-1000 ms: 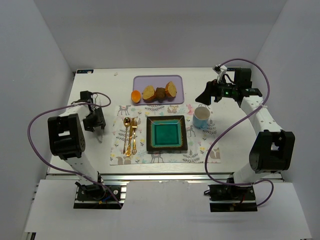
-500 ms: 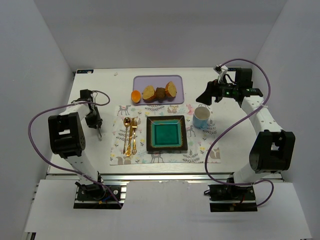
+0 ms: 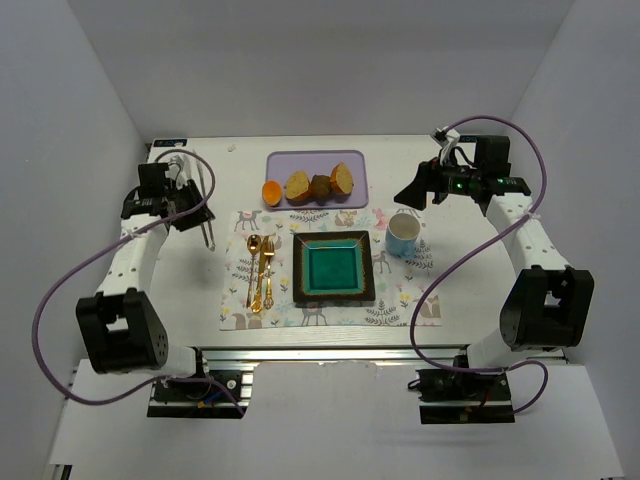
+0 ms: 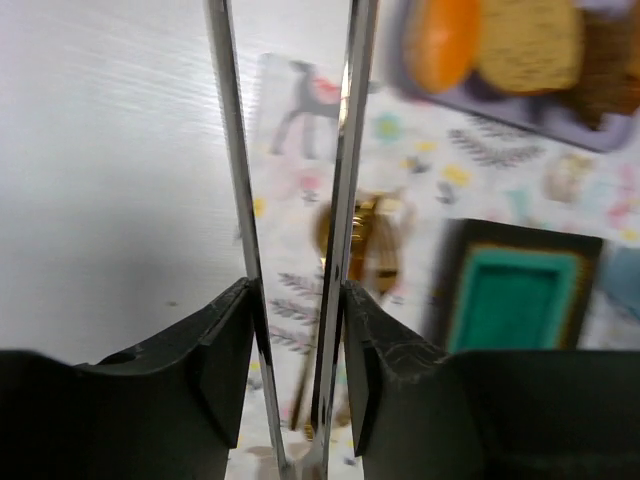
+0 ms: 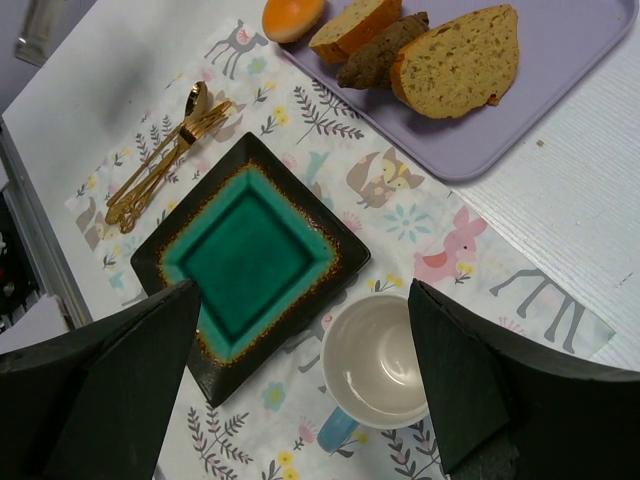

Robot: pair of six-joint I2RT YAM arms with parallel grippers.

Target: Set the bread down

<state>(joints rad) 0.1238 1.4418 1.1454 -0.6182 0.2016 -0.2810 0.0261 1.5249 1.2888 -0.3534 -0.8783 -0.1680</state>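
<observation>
The bread, a small orange bun point(image 3: 271, 191), lies at the left end of the purple tray point(image 3: 355, 165), next to two tan slices and a dark brown lump. It also shows in the left wrist view point(image 4: 445, 40) and the right wrist view point(image 5: 293, 17). My left gripper point(image 3: 192, 205) point(image 4: 297, 300) is shut on metal tongs point(image 4: 345, 150), whose open tips point toward the back of the table, left of the bun and short of it. My right gripper point(image 3: 410, 195) point(image 5: 303, 285) is open and empty above the blue cup point(image 3: 402, 233).
A dark square plate with a teal centre point(image 3: 300, 270) point(image 5: 150, 260) sits on the patterned placemat point(image 3: 236, 300). Gold cutlery point(image 3: 260, 270) point(image 5: 165, 160) lies left of the plate. The cup point(image 5: 378, 362) stands right of the plate.
My left arm has swung back, lifting the tongs and turning them. The right arm has barely moved.
</observation>
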